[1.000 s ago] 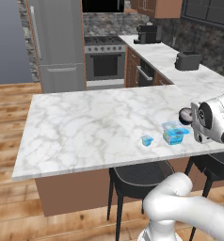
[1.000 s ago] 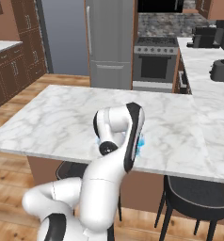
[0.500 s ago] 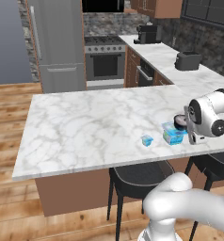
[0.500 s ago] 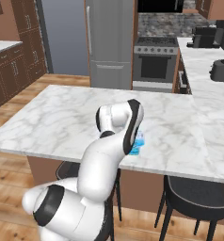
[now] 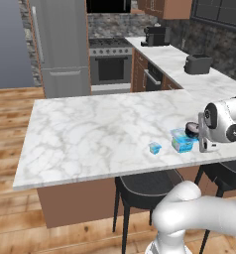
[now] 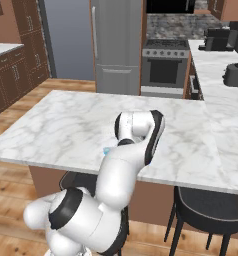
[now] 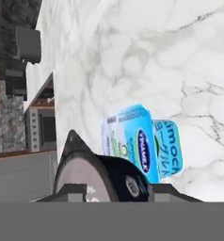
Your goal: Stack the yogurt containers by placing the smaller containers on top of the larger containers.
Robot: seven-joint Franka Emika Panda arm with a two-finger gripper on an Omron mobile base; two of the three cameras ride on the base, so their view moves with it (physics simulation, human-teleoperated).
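1. We are in a rendered kitchen, at a white marble island counter point(image 5: 100, 129); a steel fridge point(image 5: 60, 44) and an oven point(image 5: 110, 67) stand at the far wall.
2. In the hand view our gripper point(image 7: 115, 188) has its two dark fingertips clenched on the dark round cup point(image 7: 97, 176), one tip on each side of it; the cup's pale top faces left.
3. In the left base view the same dark cup point(image 5: 192, 129) peeks out just beside the white wrist point(image 5: 221, 126).
4. Just beyond the held cup stands the bigger light-blue tub point(image 7: 132, 141), with a green band on its side; it looks close to the cup, though we cannot tell whether they touch.
5. Farther out, left of the tub in the left base view, the tiny light-blue cup point(image 5: 154, 148) sits alone near the counter's front edge.
6. Behind the gripper, a toaster point(image 5: 198, 63) and a coffee machine point(image 5: 154, 34) rest on the side counter.
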